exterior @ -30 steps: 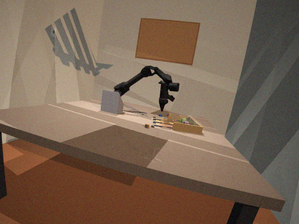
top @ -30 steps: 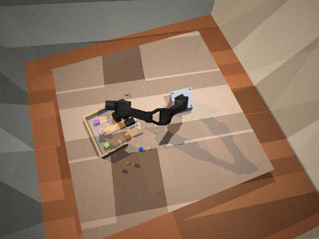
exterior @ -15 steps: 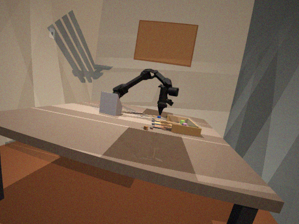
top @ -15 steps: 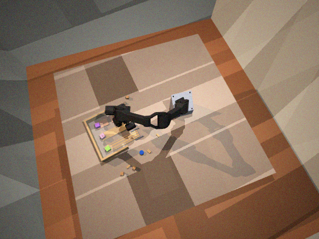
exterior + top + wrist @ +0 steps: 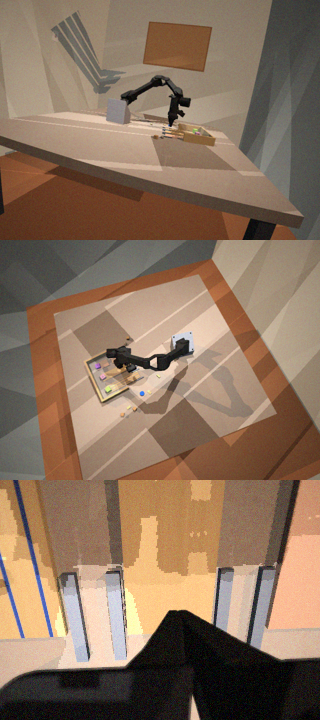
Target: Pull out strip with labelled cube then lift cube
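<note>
A wooden tray [image 5: 93, 380] [image 5: 199, 139] holds three small cubes: purple [image 5: 97, 366], pink [image 5: 102, 376] [image 5: 197, 133] and green [image 5: 108, 389] [image 5: 194, 130]. I cannot make out which one carries a label. Three flat strips run from under the cubes out of the tray's open side. In the wrist view they are a blue-lined strip [image 5: 20, 555], a tan middle strip [image 5: 165, 540] and a pinkish strip [image 5: 300, 570], with grey rails [image 5: 116, 615] [image 5: 223, 605] at their near ends. My gripper [image 5: 130, 368] [image 5: 170, 124] [image 5: 176, 618] is shut and empty, pointing down, its tip low at the middle strip's near end.
Small pieces lie loose on the table: a blue disc [image 5: 141, 393], yellow blocks [image 5: 158, 375] [image 5: 149, 392] and orange cubes [image 5: 134, 408] [image 5: 127, 337] [image 5: 155, 136]. The arm's grey base block [image 5: 187, 339] [image 5: 117, 111] stands behind, to the right of the tray in the top view.
</note>
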Robot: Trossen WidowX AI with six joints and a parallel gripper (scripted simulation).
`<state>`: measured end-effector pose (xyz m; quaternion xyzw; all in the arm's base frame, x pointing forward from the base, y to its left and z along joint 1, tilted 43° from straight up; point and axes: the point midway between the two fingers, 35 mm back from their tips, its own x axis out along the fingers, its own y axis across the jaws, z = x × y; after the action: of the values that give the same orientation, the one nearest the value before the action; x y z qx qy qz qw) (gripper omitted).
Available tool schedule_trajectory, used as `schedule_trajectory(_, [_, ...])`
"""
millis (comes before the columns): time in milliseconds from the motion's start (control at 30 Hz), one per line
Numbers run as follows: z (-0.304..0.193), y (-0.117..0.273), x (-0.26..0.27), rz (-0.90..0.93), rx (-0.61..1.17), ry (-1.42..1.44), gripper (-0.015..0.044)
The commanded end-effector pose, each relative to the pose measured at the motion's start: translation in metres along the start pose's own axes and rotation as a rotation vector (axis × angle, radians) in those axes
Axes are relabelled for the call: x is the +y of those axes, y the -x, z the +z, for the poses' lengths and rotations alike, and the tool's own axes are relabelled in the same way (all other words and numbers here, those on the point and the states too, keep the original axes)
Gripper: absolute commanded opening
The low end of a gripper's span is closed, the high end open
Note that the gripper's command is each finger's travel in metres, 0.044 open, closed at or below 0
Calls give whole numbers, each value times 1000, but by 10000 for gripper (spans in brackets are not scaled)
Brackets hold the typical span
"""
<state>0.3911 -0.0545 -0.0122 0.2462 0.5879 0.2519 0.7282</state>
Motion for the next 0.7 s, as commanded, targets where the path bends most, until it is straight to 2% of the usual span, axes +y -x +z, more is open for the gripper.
schedule_trajectory(0, [-1, -9, 0, 2, 1, -5, 0])
schedule_trajectory(667, [-4, -37, 0, 5, 1, -5, 0])
